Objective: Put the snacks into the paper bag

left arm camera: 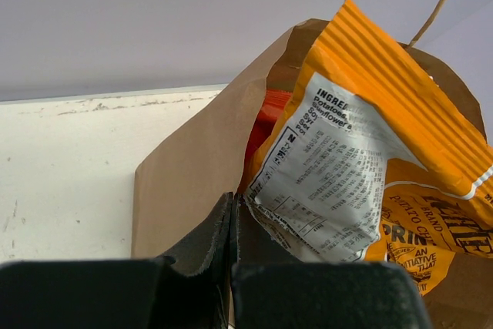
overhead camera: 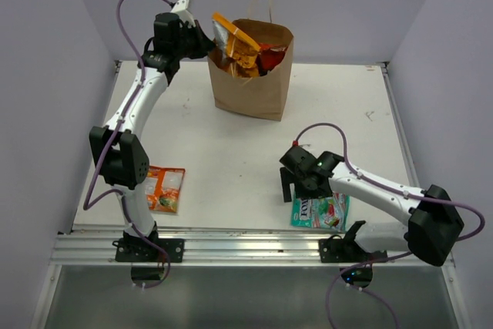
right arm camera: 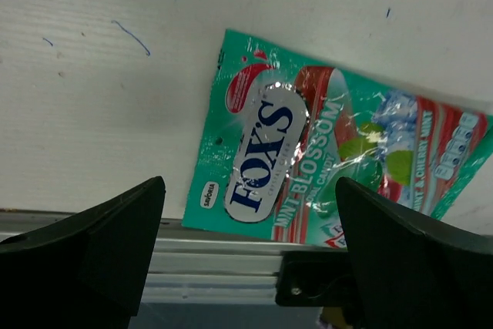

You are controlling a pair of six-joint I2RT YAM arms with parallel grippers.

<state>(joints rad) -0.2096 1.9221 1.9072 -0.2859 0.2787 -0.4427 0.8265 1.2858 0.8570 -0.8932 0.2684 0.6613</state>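
Pinching the rim of the paper bag [overhead camera: 250,90], my left gripper [left arm camera: 233,209] is clamped; my right gripper [right arm camera: 248,190] gapes over the teal packet [right arm camera: 308,144], well clear of the bag.

Item: two arms.
- The left arm [overhead camera: 142,102] and the right arm [overhead camera: 377,189] are being shown with white link shells and black joint housings.
- A purple cable [overhead camera: 125,7] is being looped along each.
- Black base plates [overhead camera: 150,250] are being seen at each foot.
- The left pincer [left arm camera: 233,204] and the right pincer [right arm camera: 248,190] are being fitted with matte black fingers.
- A green light [overhead camera: 318,166] is being displayed at the right wrist.
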